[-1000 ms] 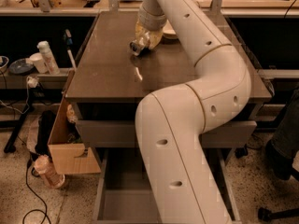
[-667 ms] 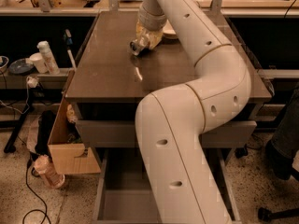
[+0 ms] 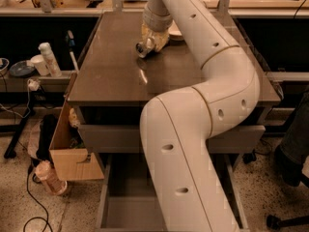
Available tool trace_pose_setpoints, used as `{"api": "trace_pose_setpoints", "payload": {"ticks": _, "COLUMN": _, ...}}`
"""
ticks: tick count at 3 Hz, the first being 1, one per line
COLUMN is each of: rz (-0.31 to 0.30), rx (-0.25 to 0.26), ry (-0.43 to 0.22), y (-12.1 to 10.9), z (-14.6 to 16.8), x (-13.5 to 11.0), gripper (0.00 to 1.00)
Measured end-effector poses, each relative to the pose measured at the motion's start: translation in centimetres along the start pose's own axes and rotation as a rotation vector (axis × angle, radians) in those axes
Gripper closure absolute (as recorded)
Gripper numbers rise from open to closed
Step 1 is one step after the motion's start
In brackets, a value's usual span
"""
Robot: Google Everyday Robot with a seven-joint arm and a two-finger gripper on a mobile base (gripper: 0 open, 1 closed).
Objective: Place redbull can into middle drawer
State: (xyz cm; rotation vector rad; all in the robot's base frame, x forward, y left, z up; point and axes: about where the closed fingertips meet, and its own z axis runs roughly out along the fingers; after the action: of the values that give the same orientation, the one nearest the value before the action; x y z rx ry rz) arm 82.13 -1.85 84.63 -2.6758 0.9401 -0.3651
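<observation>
The tool (image 3: 150,43) is at the far end of the desk (image 3: 111,76), right at the can (image 3: 142,49) — grip cannot be told; the drawer (image 3: 126,211) stands open below — lifting, carrying and dropping remain

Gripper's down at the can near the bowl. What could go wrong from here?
1. The gripper sits at the slim silvery can, near the white bowl; lifting off might knock the bowl.
2. The open grey metal drawer lies below the brown tabletop, largely hidden by the white arm; the can might clip the table edge going down.
</observation>
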Motion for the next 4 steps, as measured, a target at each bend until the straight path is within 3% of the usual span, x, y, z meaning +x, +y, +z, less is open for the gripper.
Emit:
{"api": "trace_pose_setpoints", "payload": {"ticks": 2, "rz": 0.023, "rx": 0.010, "ry": 0.079, "y": 0.0, "z": -2.3, "x": 1.8, "gripper": 1.00}}
{"api": "trace_pose_setpoints", "payload": {"ticks": 4, "rz": 0.098, "rx": -0.008, "ry": 0.164, "y": 3.7, "z": -6.2, "x": 5.3, "gripper": 1.00}}
